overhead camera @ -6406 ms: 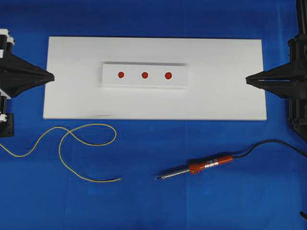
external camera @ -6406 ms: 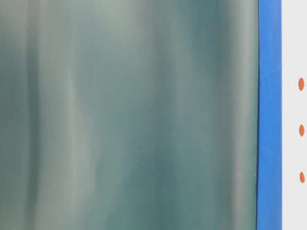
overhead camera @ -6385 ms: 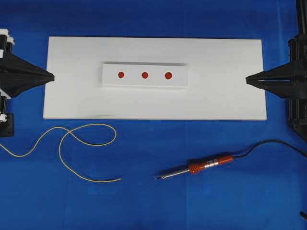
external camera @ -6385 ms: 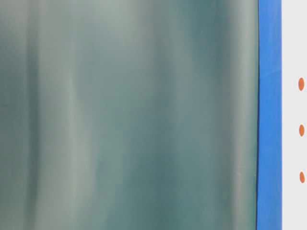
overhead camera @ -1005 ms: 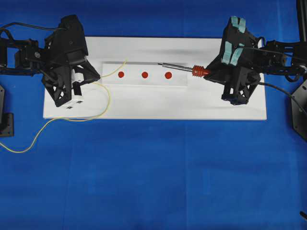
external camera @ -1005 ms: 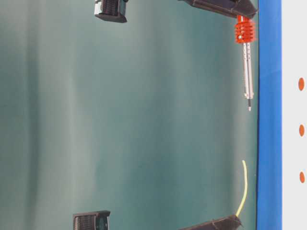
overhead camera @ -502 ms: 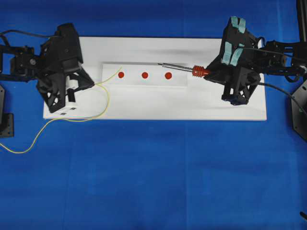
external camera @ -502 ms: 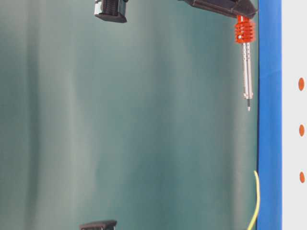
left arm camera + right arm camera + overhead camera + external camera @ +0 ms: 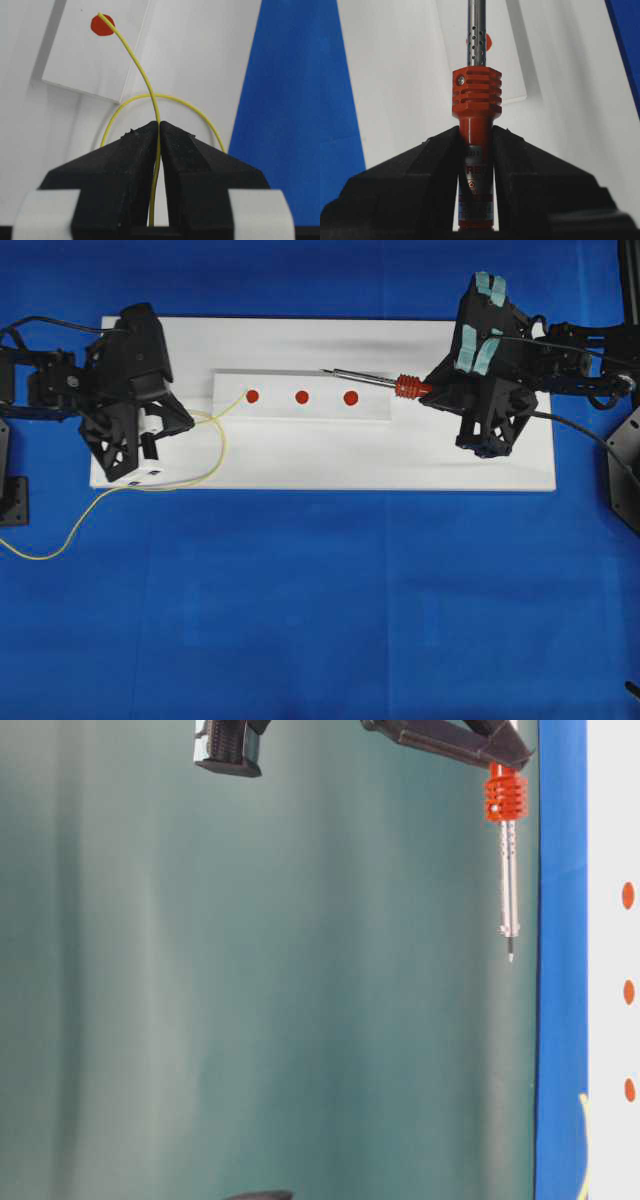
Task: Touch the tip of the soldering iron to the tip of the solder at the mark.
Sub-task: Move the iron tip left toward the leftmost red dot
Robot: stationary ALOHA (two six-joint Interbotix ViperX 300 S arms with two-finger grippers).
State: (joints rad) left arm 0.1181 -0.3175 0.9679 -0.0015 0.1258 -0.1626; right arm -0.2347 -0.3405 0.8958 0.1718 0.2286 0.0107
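Observation:
My left gripper (image 9: 190,421) (image 9: 159,125) is shut on the thin yellow solder (image 9: 222,438) (image 9: 142,75). The solder's free tip lies over the left red mark (image 9: 252,396) (image 9: 102,25) on the raised white block (image 9: 380,412). My right gripper (image 9: 432,390) (image 9: 476,134) is shut on the soldering iron (image 9: 407,387) (image 9: 476,92), just behind its orange-red ribbed collar. The silver shaft points left along the block's far edge. Its dark tip ends between the middle mark (image 9: 302,396) and the right mark (image 9: 350,397), well apart from the solder tip. The table-level view shows the iron (image 9: 508,870) held above the board.
The block sits on a large white board (image 9: 300,460) on the blue table. The solder's loose tail loops over the board's front left edge and trails onto the blue surface. The iron's black cord (image 9: 580,430) runs off to the right behind the right arm.
The left gripper has drawn back to the left and come lower, bringing the solder tip down onto the left mark. The right gripper has carried the iron's tip a little further left.

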